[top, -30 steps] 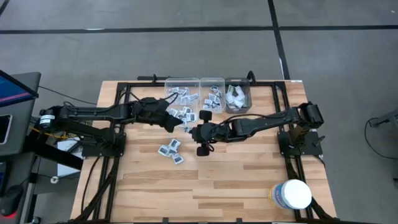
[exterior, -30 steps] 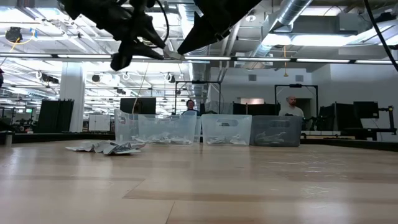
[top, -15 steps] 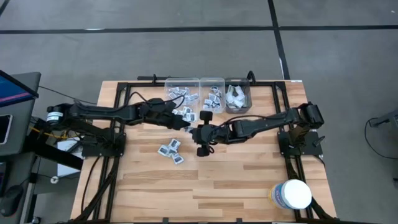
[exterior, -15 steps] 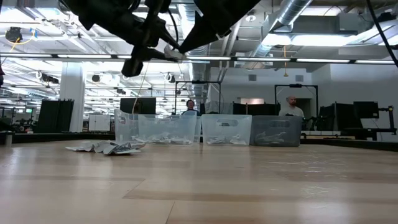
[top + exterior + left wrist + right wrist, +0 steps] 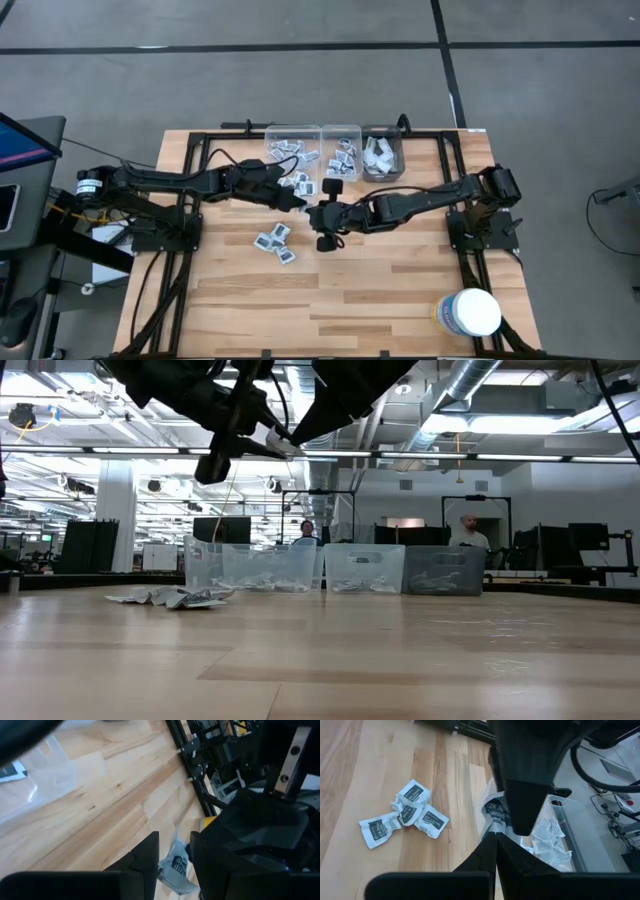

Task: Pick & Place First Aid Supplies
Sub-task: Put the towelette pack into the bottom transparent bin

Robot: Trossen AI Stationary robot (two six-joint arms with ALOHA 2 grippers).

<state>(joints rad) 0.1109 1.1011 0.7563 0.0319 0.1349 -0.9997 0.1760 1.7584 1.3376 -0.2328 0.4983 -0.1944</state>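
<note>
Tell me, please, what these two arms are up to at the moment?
They are sorting first aid packets into three bins at the table's far edge. Mid-table, above the wood, both grippers meet on one packet: the right gripper pinches it and the left gripper is still open around it, apparently a handover. A few more packets lie loose on the table, and others are already in the bins.

Three bins [image 5: 332, 150], one white tub [image 5: 470, 312], two arms [image 5: 170, 182].
</note>
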